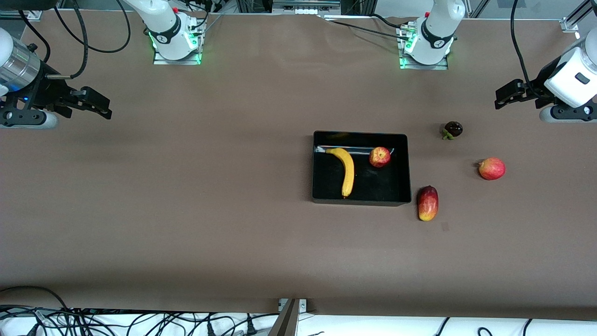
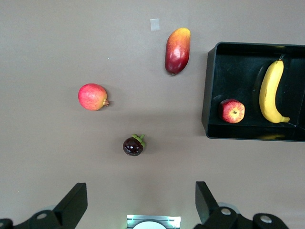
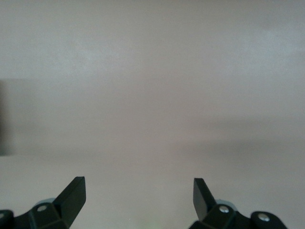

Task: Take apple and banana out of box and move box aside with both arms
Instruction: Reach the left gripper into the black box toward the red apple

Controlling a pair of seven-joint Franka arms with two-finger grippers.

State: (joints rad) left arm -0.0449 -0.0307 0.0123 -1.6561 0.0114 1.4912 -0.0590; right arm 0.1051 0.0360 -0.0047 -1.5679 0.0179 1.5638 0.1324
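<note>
Nothing has been lifted yet; the banana (image 1: 344, 171) and apple (image 1: 379, 157) lie apart in the black box (image 1: 361, 201) (mango (image 1: 427, 203) just beside it); the left gripper (image 1: 508, 94) and right gripper (image 1: 95, 103), spread wide and empty, are parked over opposite table ends, leaving the approach unobstructed.

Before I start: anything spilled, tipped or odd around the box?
Nothing stands out. The box sits flat and square, with the banana and apple lying inside. Both grippers, left and right, hang open, away from it.

Banana (image 1: 345, 171) and apple (image 1: 379, 157) side by side in the box (image 1: 362, 200), mango (image 1: 427, 203) just beside it.
</note>
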